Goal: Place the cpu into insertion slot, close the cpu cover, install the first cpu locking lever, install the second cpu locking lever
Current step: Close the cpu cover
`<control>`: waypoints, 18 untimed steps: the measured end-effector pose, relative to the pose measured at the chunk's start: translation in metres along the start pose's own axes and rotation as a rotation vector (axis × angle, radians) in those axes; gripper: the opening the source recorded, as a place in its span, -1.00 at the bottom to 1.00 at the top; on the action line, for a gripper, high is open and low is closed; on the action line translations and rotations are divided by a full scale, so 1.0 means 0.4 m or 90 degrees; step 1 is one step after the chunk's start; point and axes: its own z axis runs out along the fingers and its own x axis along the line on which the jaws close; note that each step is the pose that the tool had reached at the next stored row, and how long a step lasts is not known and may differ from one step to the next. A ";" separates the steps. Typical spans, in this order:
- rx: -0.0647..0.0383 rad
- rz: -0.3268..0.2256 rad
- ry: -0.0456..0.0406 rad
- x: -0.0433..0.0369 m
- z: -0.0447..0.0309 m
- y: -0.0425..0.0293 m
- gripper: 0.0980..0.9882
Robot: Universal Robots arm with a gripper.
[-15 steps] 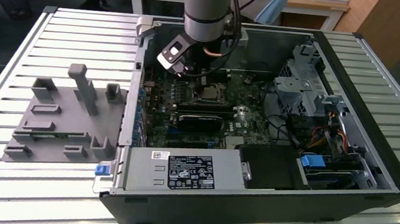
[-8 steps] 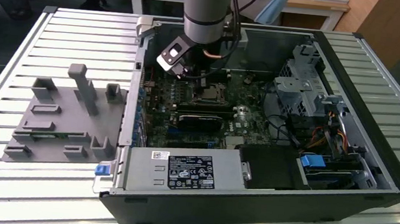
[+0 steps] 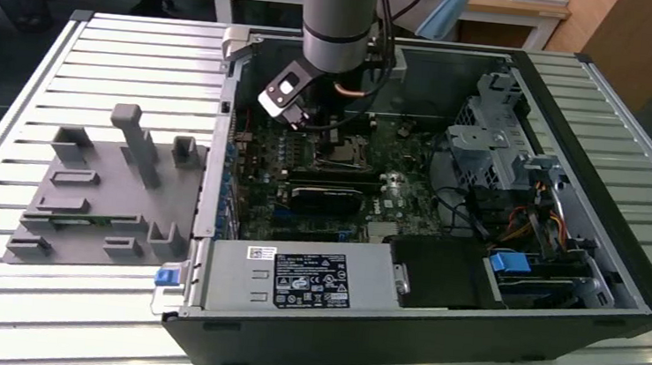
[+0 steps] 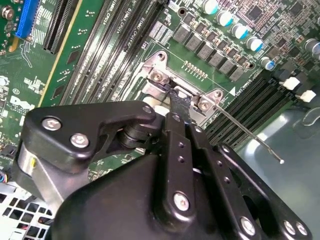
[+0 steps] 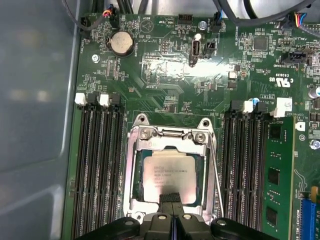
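Note:
The cpu [image 5: 169,174], with its pale metal top, lies flat in the insertion slot [image 5: 131,197] on the green board. The silvery cpu cover [image 5: 134,165] lies down around it, its window framing the chip. My gripper [image 5: 170,197] is shut, and its two black fingertips sit together on the cover's edge, at the rim of the chip. In the second wrist view the gripper [image 4: 178,101] points down at the socket's hinge end. A thin wire locking lever [image 4: 250,136] stands out at an angle beside the socket. In the exterior view the gripper [image 3: 327,137] hangs just over the insertion slot [image 3: 341,155].
Black memory slots [image 5: 100,170] flank the socket, and a green memory stick [image 5: 278,175] stands in one. A black graphics card [image 3: 325,197], a power supply [image 3: 299,282] and a drive cage [image 3: 498,144] crowd the open case. A grey fixture [image 3: 113,190] lies on the slatted table.

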 end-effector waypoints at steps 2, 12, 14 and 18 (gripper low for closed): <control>0.000 0.000 0.0001 0.000 0.001 0.002 -0.98; -0.001 0.000 0.0007 0.003 0.009 0.011 -0.98; -0.002 0.000 0.0044 0.007 0.011 0.012 -0.98; -0.003 0.001 0.0178 0.011 0.015 0.012 -0.98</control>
